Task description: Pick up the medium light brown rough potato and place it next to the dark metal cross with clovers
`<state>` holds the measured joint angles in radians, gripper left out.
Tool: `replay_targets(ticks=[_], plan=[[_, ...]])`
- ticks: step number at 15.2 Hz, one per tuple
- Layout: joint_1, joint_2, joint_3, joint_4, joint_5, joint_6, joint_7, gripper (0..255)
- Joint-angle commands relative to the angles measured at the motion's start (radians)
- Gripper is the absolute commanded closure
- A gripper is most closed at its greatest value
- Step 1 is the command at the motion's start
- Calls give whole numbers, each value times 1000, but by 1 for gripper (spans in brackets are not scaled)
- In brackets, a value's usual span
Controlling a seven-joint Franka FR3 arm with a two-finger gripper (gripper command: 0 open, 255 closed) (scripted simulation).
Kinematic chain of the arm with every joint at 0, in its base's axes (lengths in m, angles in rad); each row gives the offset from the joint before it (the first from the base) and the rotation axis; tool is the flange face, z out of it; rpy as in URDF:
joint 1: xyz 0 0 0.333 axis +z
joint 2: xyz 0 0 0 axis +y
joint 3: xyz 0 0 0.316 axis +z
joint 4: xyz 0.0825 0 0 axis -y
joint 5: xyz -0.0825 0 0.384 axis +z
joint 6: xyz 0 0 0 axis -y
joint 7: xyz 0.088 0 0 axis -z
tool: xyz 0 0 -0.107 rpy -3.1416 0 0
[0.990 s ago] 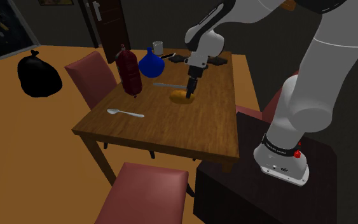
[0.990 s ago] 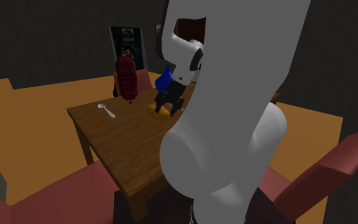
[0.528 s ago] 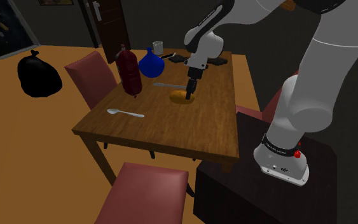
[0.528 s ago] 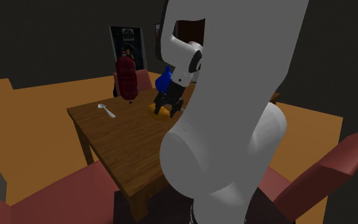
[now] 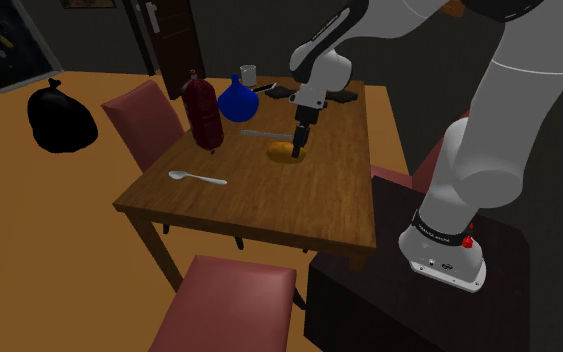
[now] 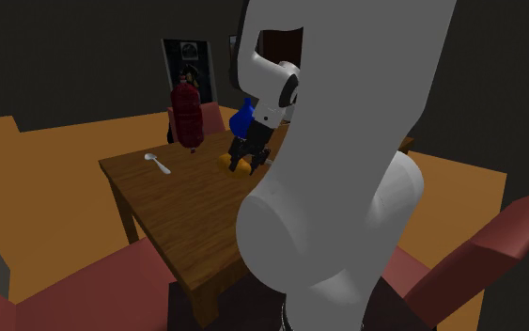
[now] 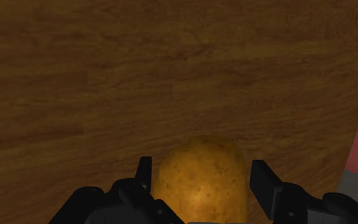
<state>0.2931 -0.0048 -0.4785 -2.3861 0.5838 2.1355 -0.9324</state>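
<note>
The light brown, rough potato (image 5: 281,152) lies on the wooden table (image 5: 269,205), near its middle. My black gripper (image 5: 297,150) points down over it, open, with a finger on either side. In the wrist view the potato (image 7: 203,181) sits between the fingertips, the gripper (image 7: 201,167) drawn close around it; one finger (image 7: 144,175) is at its skin and a thin gap shows at the other (image 7: 263,184). The second exterior view has the gripper (image 6: 244,162) low on the potato (image 6: 237,165). The dark cross (image 5: 344,97) lies at the table's far edge, partly behind the arm.
A dark red bottle (image 5: 203,112), a blue vase (image 5: 237,100) and a small grey cup (image 5: 248,73) stand at the far left of the table. A spoon (image 5: 197,178) and a grey utensil (image 5: 264,133) lie nearby. Red chairs (image 5: 229,300) flank the table; a black bag (image 5: 61,118) sits on the floor.
The fingers have drawn in from wide apart to close around the potato. The hand sank slightly a second ago and has held still since. The potato has not moved.
</note>
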Motion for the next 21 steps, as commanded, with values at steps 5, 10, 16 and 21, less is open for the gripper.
replay_targets(ticks=[5,10,16,21], plan=[[-1,-22,0,5,-20,-17,22,255],[-4,-74,0,24,-65,-64,75,255],[-9,-127,5,54,-109,-125,133,255],[-13,-165,9,85,-138,-179,176,255]])
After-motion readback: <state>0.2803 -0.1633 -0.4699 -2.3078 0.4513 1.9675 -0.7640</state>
